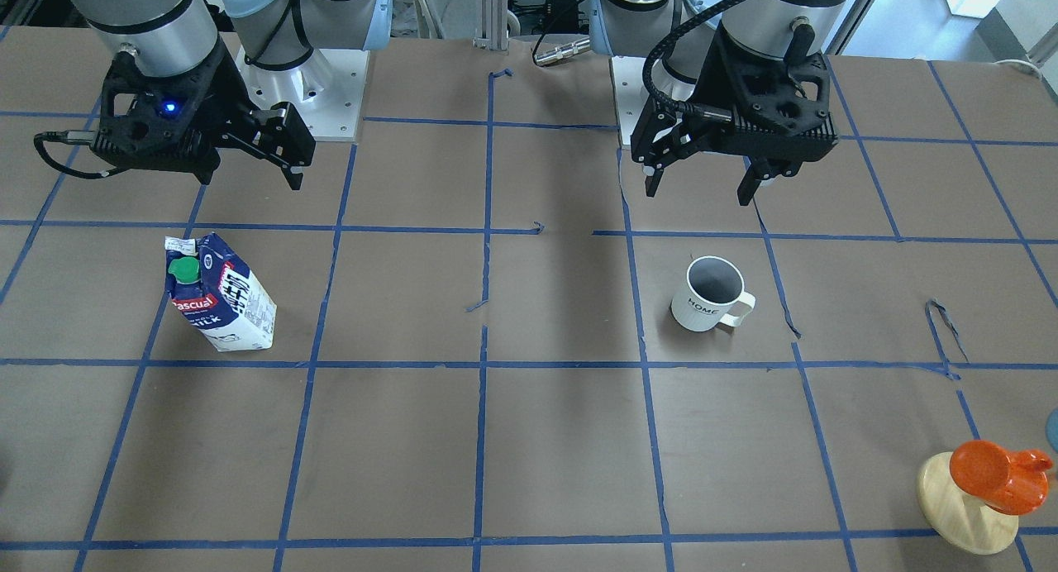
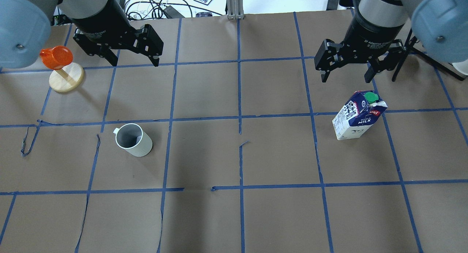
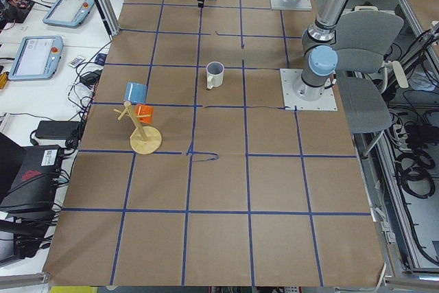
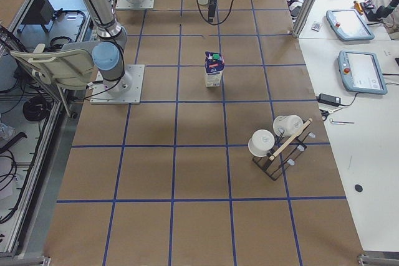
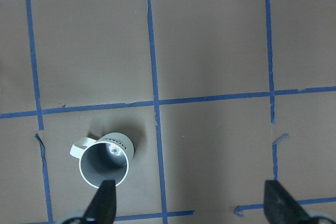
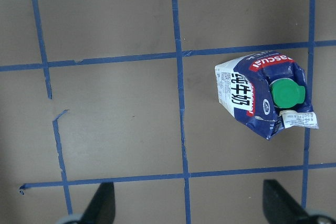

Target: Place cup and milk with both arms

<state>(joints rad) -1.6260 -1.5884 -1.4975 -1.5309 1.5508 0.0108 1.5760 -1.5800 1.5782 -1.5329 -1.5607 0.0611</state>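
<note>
The white "HOME" cup (image 1: 694, 312) stands upright on the brown paper, handle to one side; it also shows in the overhead view (image 2: 136, 146) and the left wrist view (image 5: 103, 163). My left gripper (image 1: 697, 192) (image 2: 134, 63) hangs open and empty above and behind it. The blue and white milk carton (image 1: 221, 303) (image 2: 356, 116) (image 6: 260, 95) stands upright with its green cap up. My right gripper (image 1: 250, 179) (image 2: 345, 79) hangs open and empty above and behind the carton. Neither gripper touches anything.
An orange cup-like thing on a pale wooden disc stand (image 1: 992, 477) (image 2: 58, 59) sits at the table's far corner on my left side. A rack with white cups (image 4: 274, 144) stands at the right end. Blue tape lines grid the paper; some paper seams are torn.
</note>
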